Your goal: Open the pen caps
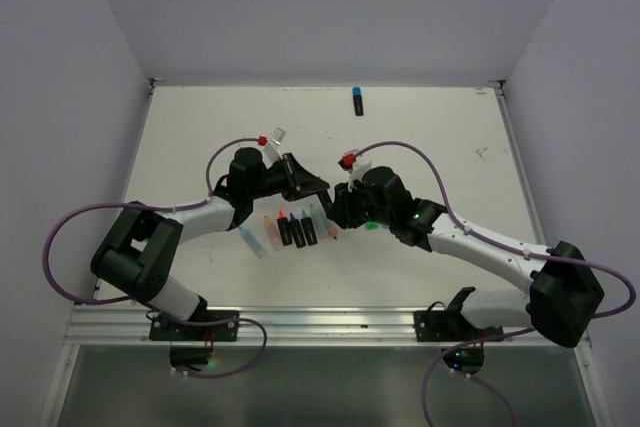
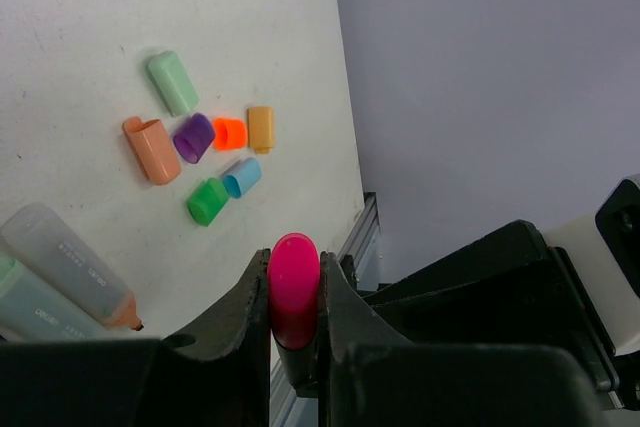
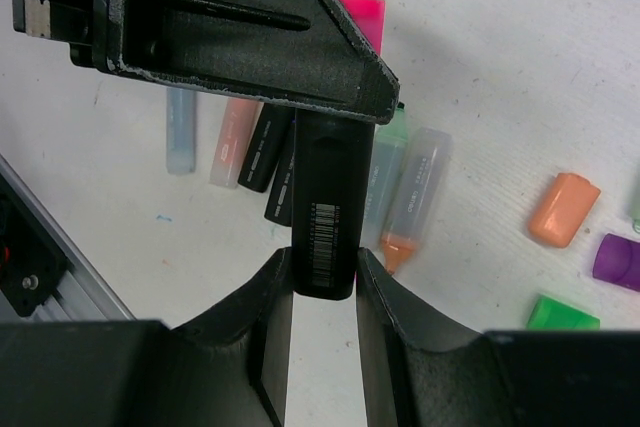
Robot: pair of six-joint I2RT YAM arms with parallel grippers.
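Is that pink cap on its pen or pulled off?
On, it seems: the pink cap, pinched in the left gripper, meets the black pen that the right gripper holds, with no gap showing.

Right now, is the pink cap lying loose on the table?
No, the left gripper is pinching the pink cap above the table.

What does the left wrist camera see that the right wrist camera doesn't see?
Only the left wrist view shows the bright orange cap, the yellow cap and the light blue cap, all lying loose. Only the right wrist view shows the black pen body with a barcode, squeezed in the right jaws, and a pale blue pen lying in the row. Both show the pink cap pinched in the left jaws, plus the peach cap, the purple cap and the green cap.
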